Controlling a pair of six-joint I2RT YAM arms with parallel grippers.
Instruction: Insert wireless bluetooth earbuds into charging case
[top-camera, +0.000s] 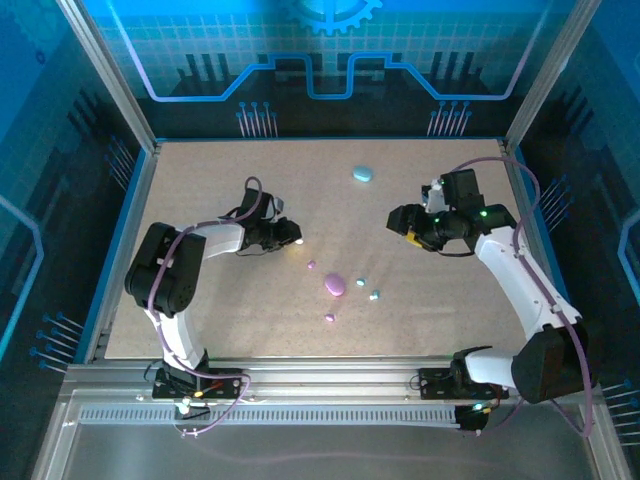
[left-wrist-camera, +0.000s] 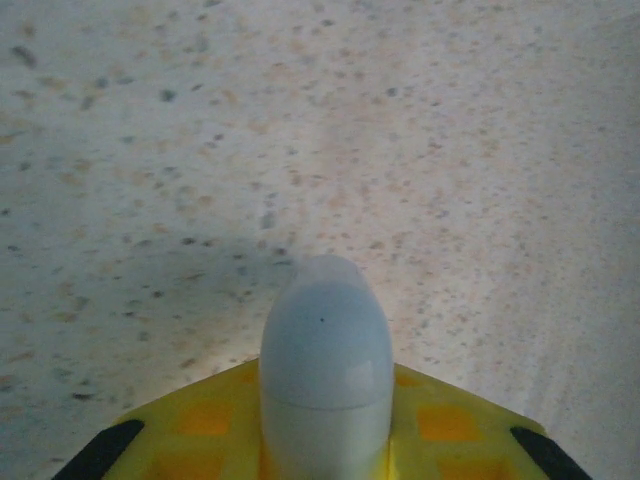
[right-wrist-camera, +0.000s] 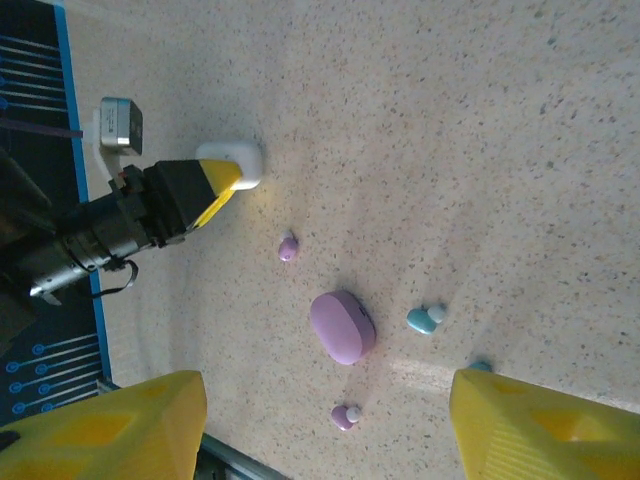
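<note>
1. Left gripper clamped on white rounded plastic case, left of centre.
2. Right gripper open, empty, right side.
3. Tiny purple plastic earbuds, light-blue earbuds loose near centre: likely light, slick; pinch across body.

Earbuds lie around the central case on the tabletop, a second case well behind it, a third case to its left.

The white case is cut off by the bottom edge.
</note>
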